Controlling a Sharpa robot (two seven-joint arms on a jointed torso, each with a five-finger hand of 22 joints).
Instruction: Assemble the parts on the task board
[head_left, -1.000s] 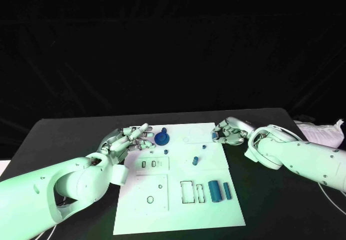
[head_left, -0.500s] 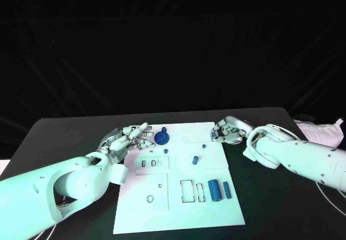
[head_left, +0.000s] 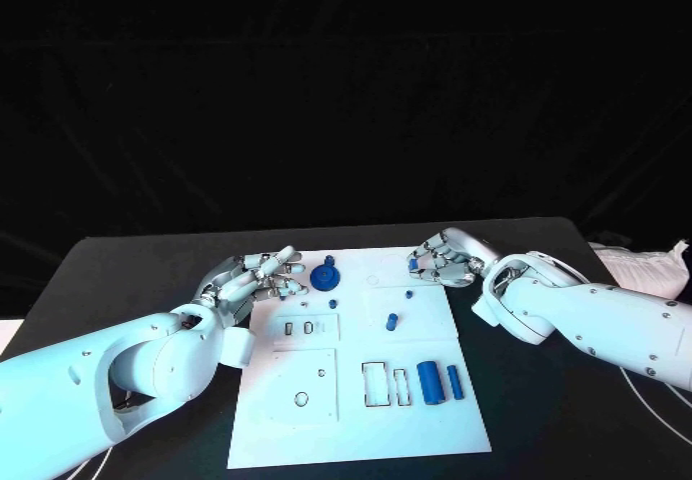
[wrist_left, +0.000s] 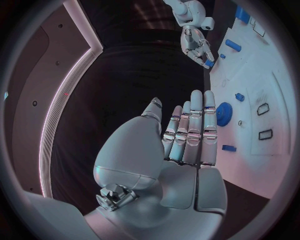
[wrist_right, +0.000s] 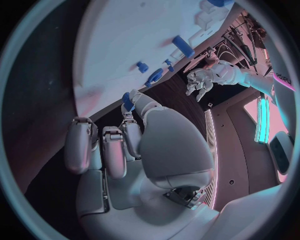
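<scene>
A black table (head_left: 144, 262) spans the scene under a dark backdrop. At its far right edge lies a pale, crumpled sheet or cloth (head_left: 643, 268). A thin white cable (head_left: 656, 392) curves across the table's near right part.

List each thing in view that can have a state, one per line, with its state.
Left hand: open, fingers spread, beside the gear.
Right hand: pinches a small blue part.
Blue gear: on the task board.
Two blue bars: lying flat on the board.

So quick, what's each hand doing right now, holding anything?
Left hand: open, fingers straight and apart, holding nothing.
Right hand: pinching a small blue part at its fingertips.
</scene>
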